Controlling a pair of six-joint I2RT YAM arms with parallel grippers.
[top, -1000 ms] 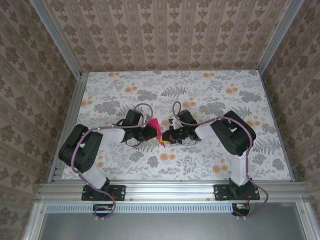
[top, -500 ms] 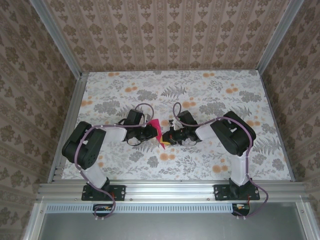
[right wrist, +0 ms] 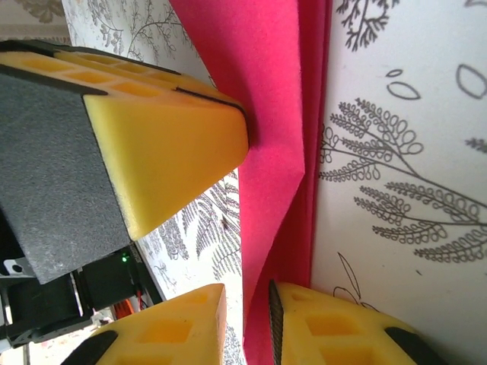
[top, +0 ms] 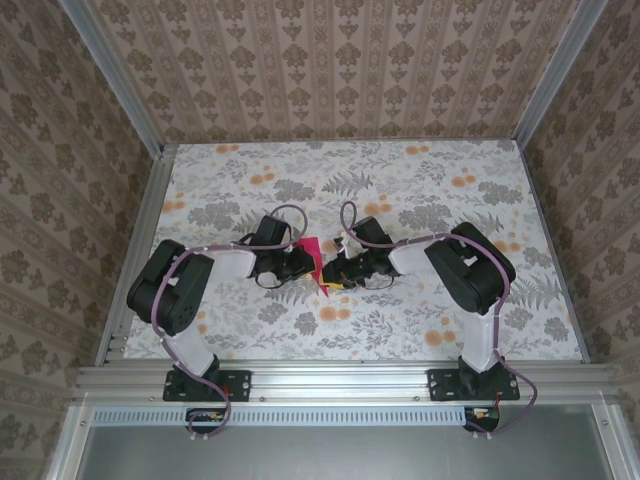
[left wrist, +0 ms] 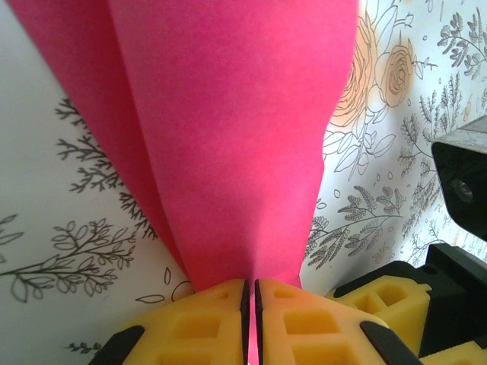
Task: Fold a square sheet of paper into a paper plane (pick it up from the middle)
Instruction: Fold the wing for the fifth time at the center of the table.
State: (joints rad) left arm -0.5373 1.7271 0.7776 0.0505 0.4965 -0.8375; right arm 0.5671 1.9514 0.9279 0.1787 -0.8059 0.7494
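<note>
While pressed under left claw point(left wrist: 251, 295), pink paper point(left wrist: 228, 137) loose in parted right claw point(right wrist: 247, 304).

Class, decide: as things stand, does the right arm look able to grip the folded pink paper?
Probably yes. The folded pink paper runs through the gap of the right end effector, whose fingers stand slightly apart. The left end effector presses on it further along, clear of that gap.
</note>
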